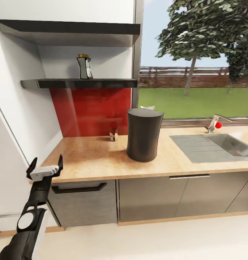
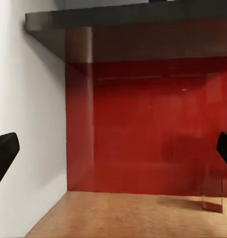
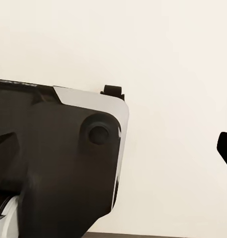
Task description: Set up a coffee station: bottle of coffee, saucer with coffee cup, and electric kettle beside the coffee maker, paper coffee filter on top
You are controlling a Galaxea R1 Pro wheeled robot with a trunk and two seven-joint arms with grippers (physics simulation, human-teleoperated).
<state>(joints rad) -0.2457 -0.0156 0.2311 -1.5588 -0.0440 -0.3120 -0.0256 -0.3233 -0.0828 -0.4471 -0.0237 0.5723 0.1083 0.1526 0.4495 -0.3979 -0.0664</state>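
Nothing readable is showing anywhere. The bottle [image 1: 84,66] on the shelf, upper left of the head view, is carrying a label too blurred to read; faint lettering on the robot body [image 3: 58,163] is staying illegible.

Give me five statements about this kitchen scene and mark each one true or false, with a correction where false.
1. The bottle of coffee stands on the lower shelf. True.
2. The left gripper is shut on the bottle. False: it is open and empty, near the front left edge of the countertop.
3. The tall dark coffee maker stands on the countertop. True.
4. The sink lies to the left of the coffee maker. False: it lies to its right, below the window.
5. A paper filter sits on top of the coffee maker. False: nothing shows on its top.
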